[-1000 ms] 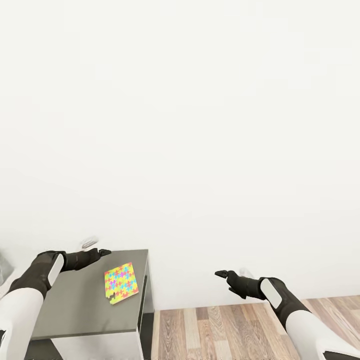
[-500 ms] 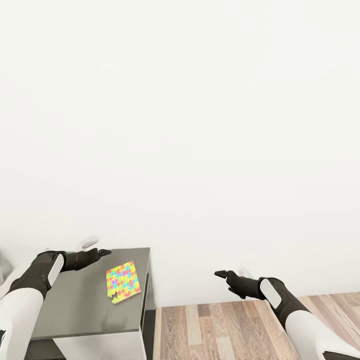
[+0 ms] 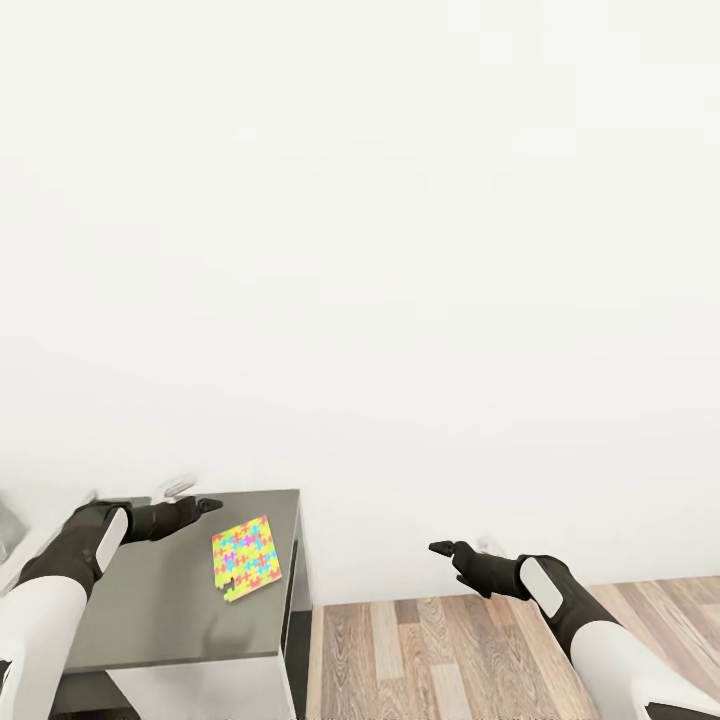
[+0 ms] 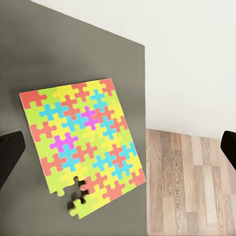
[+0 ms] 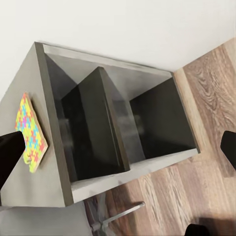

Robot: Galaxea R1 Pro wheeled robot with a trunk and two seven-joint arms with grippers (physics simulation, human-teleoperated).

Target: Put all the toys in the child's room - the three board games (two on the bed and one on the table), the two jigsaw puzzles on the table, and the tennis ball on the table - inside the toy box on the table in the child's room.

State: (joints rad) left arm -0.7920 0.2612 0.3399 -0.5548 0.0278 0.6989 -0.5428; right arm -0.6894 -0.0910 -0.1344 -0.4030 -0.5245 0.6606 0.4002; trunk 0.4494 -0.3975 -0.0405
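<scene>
Since a second ago the whole head view has slid slightly, so the dark grey cabinet top [image 3: 180, 600] and the thin multicolour jigsaw puzzle square [image 3: 246, 558] sit a touch higher in the picture; both arms hold the same pose. That puzzle lies flat on the cabinet top near its right edge, a few pieces loose at one corner. The right wrist view looks into the cabinet's open side, where two dark compartments [image 5: 147, 128] split by a level shelf hold nothing visible. The left gripper [image 3: 205, 504] hovers above the cabinet top just left of the puzzle, fingers spread and empty. The right gripper [image 3: 442, 547] hangs over the wood-plank floor [image 3: 450, 650], well apart from the cabinet, also spread wide. Behind everything is a plain white wall [image 3: 400, 250]
</scene>
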